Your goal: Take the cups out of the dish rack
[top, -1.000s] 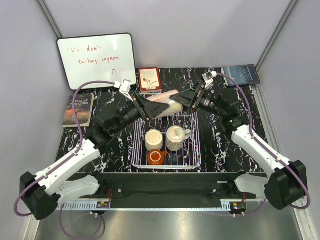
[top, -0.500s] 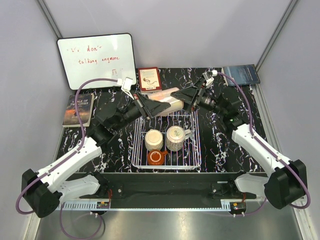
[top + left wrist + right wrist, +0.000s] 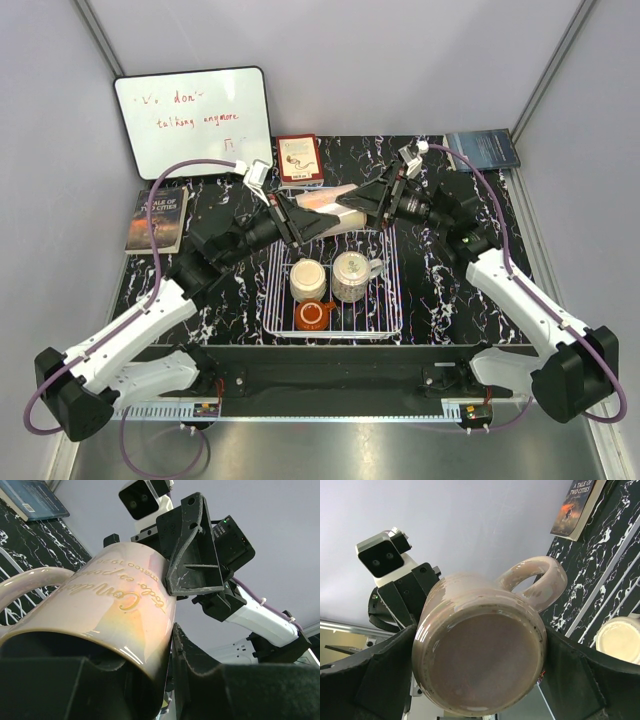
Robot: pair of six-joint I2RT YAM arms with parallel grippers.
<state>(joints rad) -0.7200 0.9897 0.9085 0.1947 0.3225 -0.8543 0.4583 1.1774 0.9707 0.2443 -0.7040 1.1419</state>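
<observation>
- The pink mug is hanging on its side in the air over the far end of the dish rack, between the two grippers. It does not appear to be touching the wires.
- I am judging it to be glazed ceramic: stiff, fairly light, slick, and liable to chip if it drops onto wire or table. The best hold is the wall at the rim, one finger inside, or else across the body. The handle looks like a poorer hold.
- The left gripper is clamping the mug's wall at the rim, one finger inside the mouth and one outside.
- The right gripper is standing wide, with a finger on either side of the mug's base. I cannot tell whether they are pressing or clear.
- The left wrist view is showing the rim pinch and the raised lettering. The right wrist view is showing the base and the handle loop.
- Only the top view is placing the mug over the rack, where the cream mug, speckled mug and orange-red mug are sitting.
</observation>
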